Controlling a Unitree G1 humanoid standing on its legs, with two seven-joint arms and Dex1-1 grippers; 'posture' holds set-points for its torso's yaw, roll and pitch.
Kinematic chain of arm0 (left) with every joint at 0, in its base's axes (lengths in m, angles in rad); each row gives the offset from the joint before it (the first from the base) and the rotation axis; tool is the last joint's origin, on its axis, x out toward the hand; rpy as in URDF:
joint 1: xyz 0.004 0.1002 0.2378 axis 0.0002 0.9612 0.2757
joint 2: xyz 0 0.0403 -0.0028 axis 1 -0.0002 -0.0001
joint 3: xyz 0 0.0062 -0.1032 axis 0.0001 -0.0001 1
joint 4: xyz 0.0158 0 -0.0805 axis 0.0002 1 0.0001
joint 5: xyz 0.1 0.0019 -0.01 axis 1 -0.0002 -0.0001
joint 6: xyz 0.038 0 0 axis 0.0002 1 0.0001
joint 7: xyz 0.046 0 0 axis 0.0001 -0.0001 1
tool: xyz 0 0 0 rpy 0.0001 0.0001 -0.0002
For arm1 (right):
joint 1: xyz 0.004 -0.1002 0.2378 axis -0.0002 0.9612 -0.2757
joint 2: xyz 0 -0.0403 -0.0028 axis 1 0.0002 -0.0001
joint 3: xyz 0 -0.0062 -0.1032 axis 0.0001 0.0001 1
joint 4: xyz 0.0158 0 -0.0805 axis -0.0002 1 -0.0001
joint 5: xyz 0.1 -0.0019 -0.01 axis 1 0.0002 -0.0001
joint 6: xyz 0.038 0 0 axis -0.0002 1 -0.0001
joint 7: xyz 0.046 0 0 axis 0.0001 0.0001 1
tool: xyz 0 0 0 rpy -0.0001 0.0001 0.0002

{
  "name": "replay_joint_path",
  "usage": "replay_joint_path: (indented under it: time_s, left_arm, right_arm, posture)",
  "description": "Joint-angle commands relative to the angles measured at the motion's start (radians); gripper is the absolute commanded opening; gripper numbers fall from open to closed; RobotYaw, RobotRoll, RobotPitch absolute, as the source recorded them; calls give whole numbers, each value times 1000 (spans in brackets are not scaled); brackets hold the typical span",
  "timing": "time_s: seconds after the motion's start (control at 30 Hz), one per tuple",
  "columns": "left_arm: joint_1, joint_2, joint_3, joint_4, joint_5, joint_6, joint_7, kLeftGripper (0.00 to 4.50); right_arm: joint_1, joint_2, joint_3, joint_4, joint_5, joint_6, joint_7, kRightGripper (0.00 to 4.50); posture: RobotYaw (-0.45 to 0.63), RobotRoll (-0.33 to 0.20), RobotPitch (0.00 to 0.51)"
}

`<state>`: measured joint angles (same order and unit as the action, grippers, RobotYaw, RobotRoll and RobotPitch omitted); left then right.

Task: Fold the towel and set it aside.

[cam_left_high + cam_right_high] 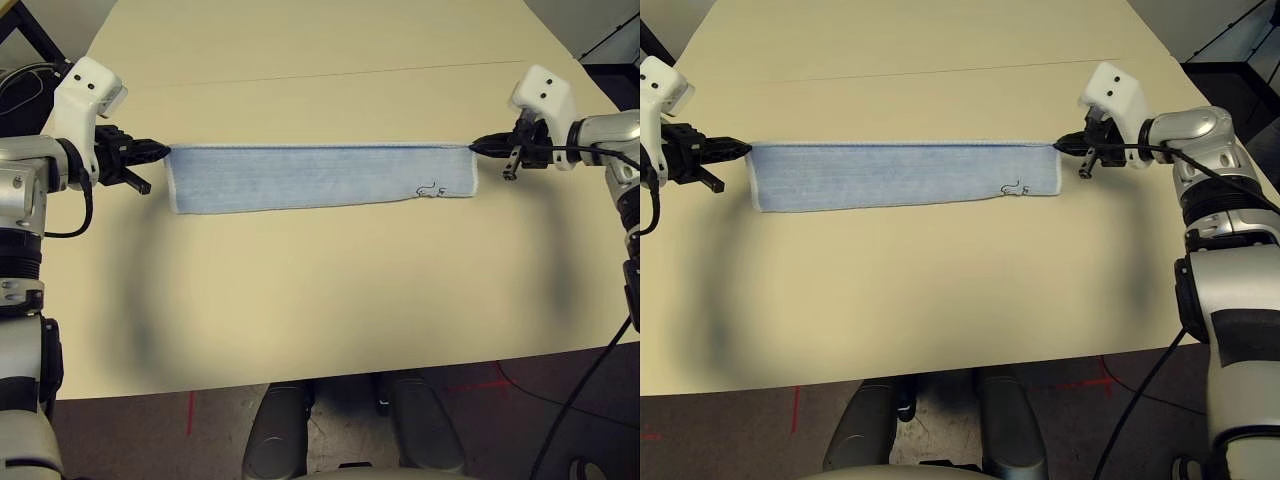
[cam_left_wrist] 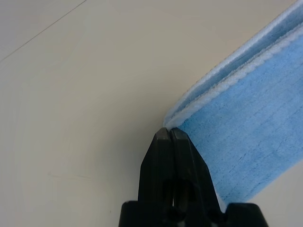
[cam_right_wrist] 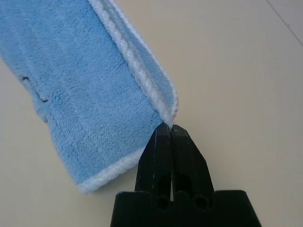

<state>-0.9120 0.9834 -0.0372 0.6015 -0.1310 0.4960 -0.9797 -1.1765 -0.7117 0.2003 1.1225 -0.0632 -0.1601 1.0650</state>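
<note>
The towel [image 1: 320, 178] is a long light-blue strip, doubled over lengthwise, stretched flat across the tan table [image 1: 320, 300]. Its white-stitched far edge runs straight between my two grippers. A small dark mark [image 1: 429, 189] sits near its right end. My left gripper [image 1: 160, 151] is shut on the strip's far left corner, where the two layers meet its fingertips [image 2: 168, 135]. At the far right corner my right gripper [image 1: 476, 146] is likewise shut, its fingertips [image 3: 169, 130] pinching the stitched edging. Both arms reach in from the sides.
The table's front edge [image 1: 330, 375] runs across just below the towel's open stretch of tabletop. A thin seam [image 1: 330, 72] crosses the table behind the towel. Black cables [image 1: 600, 370] hang by my right arm. The floor below shows red tape marks [image 1: 190, 410].
</note>
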Motion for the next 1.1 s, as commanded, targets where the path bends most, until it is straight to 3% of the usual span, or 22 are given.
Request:
replay_joint_path:
  time_s: [0.03, 0.43, 0.57, 0.73, 0.87, 1.0, 1.1]
  left_arm:
    - [-3, 11, -11, 37, 38, 5, -16, 7]
    - [14, -1, -13, 74, 79, -26, -18, 7]
    - [5, -15, -9, 99, 99, -58, 13, 996]
    - [-33, -49, 42, 160, 105, -161, 127, 2918]
    - [-44, -53, 50, 173, 108, -199, 141, 4431]
    - [-47, -47, 59, 152, 101, -199, 143, 4471]
    - [-57, -45, 78, 136, 83, -194, 135, 4471]
  right_arm:
    - [-8, -3, -16, 31, -37, 13, -70, 0]
    - [-39, 50, 4, 15, -95, 34, -95, 0]
    - [-33, 54, -8, -12, -93, 48, -82, 1094]
    - [-32, 36, -19, -35, -92, 66, -88, 2966]
    - [-43, 22, -39, -23, -105, 59, -190, 4395]
    - [-57, 24, -73, -5, -100, 46, -307, 4452]
    - [-66, 45, -144, 2, -35, 27, -316, 4452]
  posture:
    - [56, 0, 249]
    - [63, 0, 252]
    - [64, 0, 252]
    - [64, 0, 252]
    - [55, 0, 247]
    - [55, 0, 247]
    - [55, 0, 247]
